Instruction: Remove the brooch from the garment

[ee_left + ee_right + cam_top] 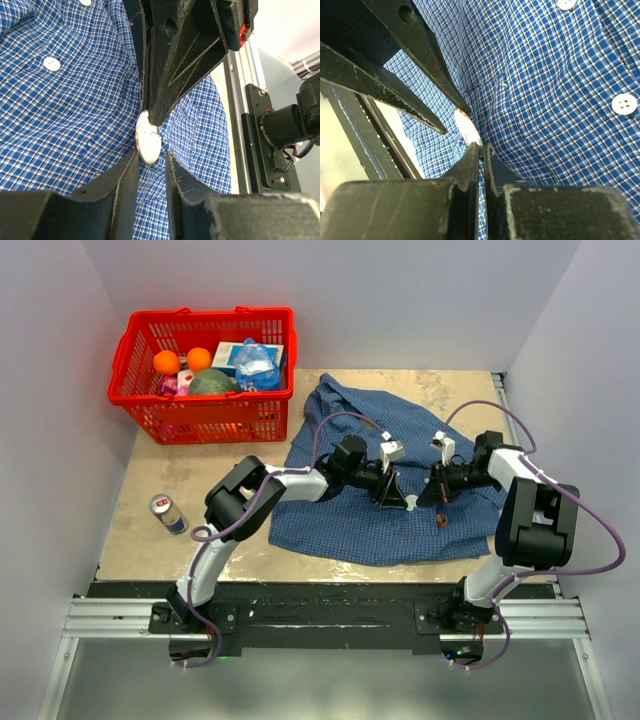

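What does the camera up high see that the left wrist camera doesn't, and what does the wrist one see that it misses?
Only the top view shows the red basket with oranges, the drink can and both whole arms. Only the left wrist view shows white buttons and the reddish rim of a pale oval disc. Both show the blue checked shirt, with the left gripper and right gripper meeting tip to tip at that disc.
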Robot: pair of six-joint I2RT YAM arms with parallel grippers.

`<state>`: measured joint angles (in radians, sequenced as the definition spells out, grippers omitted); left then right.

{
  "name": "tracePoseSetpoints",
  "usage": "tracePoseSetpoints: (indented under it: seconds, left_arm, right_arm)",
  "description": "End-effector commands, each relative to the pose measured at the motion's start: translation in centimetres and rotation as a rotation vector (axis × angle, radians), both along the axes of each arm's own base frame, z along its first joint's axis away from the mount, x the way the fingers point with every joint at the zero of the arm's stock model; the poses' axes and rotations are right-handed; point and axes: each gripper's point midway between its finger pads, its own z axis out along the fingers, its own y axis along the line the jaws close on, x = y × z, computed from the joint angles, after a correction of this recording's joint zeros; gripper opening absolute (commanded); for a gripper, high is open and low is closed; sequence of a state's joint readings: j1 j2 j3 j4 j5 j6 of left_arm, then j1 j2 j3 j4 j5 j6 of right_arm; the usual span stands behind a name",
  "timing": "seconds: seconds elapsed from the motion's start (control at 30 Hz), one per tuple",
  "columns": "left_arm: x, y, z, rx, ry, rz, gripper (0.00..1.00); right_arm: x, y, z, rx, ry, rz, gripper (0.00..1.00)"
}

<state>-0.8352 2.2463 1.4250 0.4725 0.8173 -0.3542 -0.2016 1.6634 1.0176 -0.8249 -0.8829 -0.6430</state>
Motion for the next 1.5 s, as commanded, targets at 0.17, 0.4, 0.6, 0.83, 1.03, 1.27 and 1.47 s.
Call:
tracePoseSetpoints:
  seconds: [0.17, 0.4, 0.6, 0.83, 1.03, 1.27, 1.47]
  left_arm:
    - [-3.9, -0.8, 0.6, -0.056, 0.063, -0.16, 0.26]
    - [-3.9, -1.5, 0.4, -0.055, 0.065, -0.162, 0.25]
    - [-3.8, -1.9, 1.0, -0.076, 0.068, -0.16, 0.28]
    - [-4.0, -2.0, 2.4, -0.122, 0.091, -0.167, 0.36]
    - [-1.4, -1.3, 1.7, -0.022, 0.095, -0.032, 0.46]
    - [-0.2, 2.2, 4.2, -0.066, 0.045, -0.019, 0.41]
    - [1.7, 2.2, 5.5, -0.076, -0.001, 0.041, 0.4]
  right_arm:
    - [3.4, 0.1, 2.7, 0.049, -0.147, -0.012, 0.0]
    - [3.3, 0.1, 2.6, 0.052, -0.14, -0.017, 0.0]
    - [3.1, 0.1, 2.4, 0.047, -0.135, -0.015, 0.0]
    - [2.8, 0.1, 2.2, 0.037, -0.13, -0.008, 0.0]
    - [2.5, -0.2, 2.2, 0.012, -0.139, 0.009, 0.0]
    - [2.4, 0.0, 3.8, 0.022, -0.167, 0.024, 0.0]
    - [2.4, -1.0, 4.2, -0.057, -0.208, 0.073, 0.0]
